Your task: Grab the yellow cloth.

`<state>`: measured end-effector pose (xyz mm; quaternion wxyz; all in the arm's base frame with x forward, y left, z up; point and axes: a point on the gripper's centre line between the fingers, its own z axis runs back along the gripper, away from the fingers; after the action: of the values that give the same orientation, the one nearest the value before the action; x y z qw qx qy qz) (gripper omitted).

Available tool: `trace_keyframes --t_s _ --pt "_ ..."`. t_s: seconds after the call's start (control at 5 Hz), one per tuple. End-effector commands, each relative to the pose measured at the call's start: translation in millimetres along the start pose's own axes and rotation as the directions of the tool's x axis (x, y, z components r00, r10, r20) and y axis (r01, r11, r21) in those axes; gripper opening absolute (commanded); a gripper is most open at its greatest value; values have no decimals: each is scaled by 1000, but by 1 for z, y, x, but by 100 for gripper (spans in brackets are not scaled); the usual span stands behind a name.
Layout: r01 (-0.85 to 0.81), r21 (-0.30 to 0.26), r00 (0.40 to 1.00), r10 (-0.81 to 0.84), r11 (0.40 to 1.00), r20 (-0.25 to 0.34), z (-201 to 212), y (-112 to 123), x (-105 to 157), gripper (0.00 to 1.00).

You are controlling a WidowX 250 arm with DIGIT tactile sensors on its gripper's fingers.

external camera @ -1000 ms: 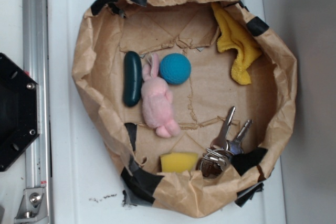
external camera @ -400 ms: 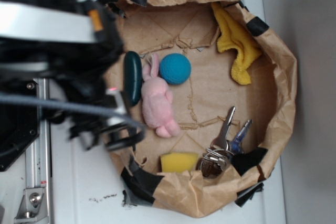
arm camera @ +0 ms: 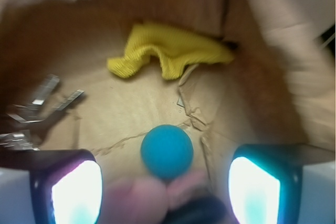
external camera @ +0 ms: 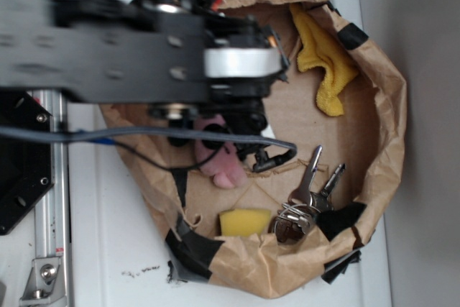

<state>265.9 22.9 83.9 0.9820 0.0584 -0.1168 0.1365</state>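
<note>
Jaws (arm camera: 157,192): spread wide, empty.
Yellow cloth (arm camera: 168,51): well ahead, against bag wall (arm camera: 262,77).
Risk: blue ball (arm camera: 167,150) directly between; straight advance could knock it into cloth.

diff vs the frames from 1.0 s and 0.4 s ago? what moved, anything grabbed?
The arm swung in from the left and now hangs over the middle of the paper bag, hiding the blue ball in the exterior view. The end effector is open, holding nothing, above the ball and pink bunny. Nothing grabbed. The yellow cloth, keys and sponge lie where they were.
</note>
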Motion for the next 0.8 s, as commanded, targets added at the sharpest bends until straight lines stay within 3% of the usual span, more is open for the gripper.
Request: trace_keyframes --t_s 0.0,0.2,0.6 --pt "201 65 979 -203 978 28 -31 -13 43 100" --pt "252 146 967 -256 957 8 -45 -7 55 100" --pt "275 164 961 -275 947 -28 -66 9 64 100"
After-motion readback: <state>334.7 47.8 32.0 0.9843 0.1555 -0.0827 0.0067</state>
